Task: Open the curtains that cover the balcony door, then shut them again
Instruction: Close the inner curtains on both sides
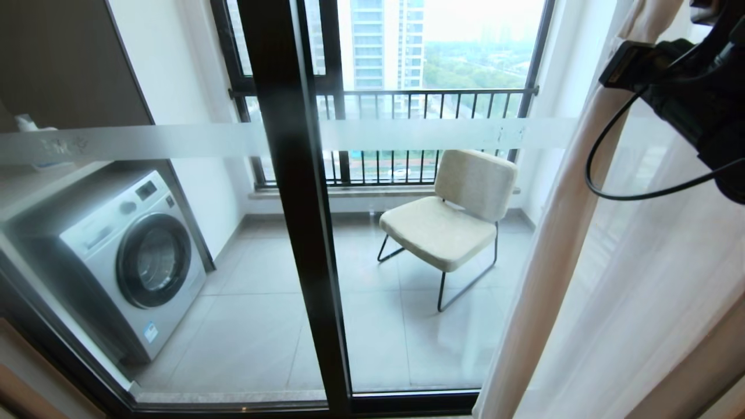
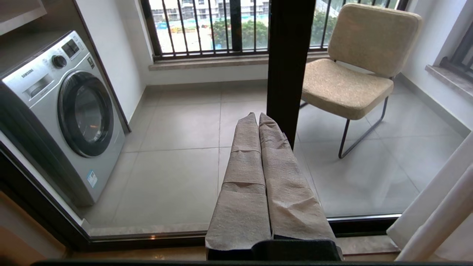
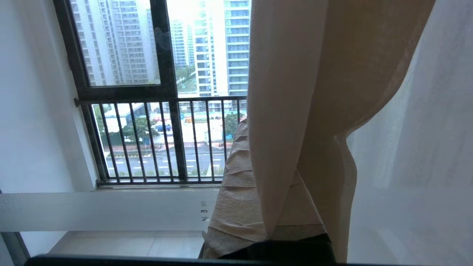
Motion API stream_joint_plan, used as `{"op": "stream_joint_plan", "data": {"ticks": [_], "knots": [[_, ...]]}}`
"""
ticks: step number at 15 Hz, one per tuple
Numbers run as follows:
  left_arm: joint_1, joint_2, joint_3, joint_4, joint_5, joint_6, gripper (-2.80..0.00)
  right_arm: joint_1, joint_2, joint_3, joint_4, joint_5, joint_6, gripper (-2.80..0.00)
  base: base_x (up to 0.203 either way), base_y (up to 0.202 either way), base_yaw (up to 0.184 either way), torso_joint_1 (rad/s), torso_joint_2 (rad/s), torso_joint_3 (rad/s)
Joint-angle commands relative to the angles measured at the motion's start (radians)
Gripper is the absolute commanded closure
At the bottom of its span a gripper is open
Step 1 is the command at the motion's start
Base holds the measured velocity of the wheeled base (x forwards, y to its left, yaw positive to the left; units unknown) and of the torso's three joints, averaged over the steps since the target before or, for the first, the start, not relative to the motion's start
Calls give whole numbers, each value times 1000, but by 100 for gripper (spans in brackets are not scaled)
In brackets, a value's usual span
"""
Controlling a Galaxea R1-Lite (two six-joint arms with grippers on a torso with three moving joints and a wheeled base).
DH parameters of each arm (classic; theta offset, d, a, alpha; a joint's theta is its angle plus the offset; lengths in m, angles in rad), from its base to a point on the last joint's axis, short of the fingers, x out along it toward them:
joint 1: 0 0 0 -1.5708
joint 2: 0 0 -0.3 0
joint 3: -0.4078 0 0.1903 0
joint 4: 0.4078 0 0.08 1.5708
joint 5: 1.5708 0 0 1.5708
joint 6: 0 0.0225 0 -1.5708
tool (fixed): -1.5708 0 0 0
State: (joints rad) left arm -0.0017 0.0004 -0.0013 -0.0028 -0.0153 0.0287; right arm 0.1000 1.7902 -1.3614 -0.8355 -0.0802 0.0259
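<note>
Balcony door [image 1: 302, 233] largely uncovered; curtains [image 1: 559, 262] gathered at the right.
The curtain edge, its long axis vertical, is pinched in the raised, closed right gripper [image 3: 236, 177]; the left gripper [image 2: 258, 122], also closed, is parked low, farther left.

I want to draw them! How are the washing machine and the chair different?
The washing machine is a silver box with a round dark door; the chair is beige, cushioned, on thin black legs. The washing machine sits left of the black door frame, the chair right. Both stand on the balcony's tiled floor.
</note>
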Motion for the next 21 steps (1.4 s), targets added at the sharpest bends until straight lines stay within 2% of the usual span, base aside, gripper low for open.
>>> {"op": "stream_joint_plan", "data": {"ticks": [1, 15, 21], "knots": [[0, 0, 0, 0, 0, 0, 0, 15, 5, -1, -5, -3, -1, 0, 0, 193, -1, 2, 6, 3], [0, 0, 0, 0, 1, 0, 0, 68, 5, -16, -7, -1, -6, 0, 0, 191, -1, 2, 3, 2], [0, 0, 0, 0, 1, 0, 0, 97, 40, -100, 4, -1, -7, 0, 0, 190, 1, 0, 1, 3]]}}
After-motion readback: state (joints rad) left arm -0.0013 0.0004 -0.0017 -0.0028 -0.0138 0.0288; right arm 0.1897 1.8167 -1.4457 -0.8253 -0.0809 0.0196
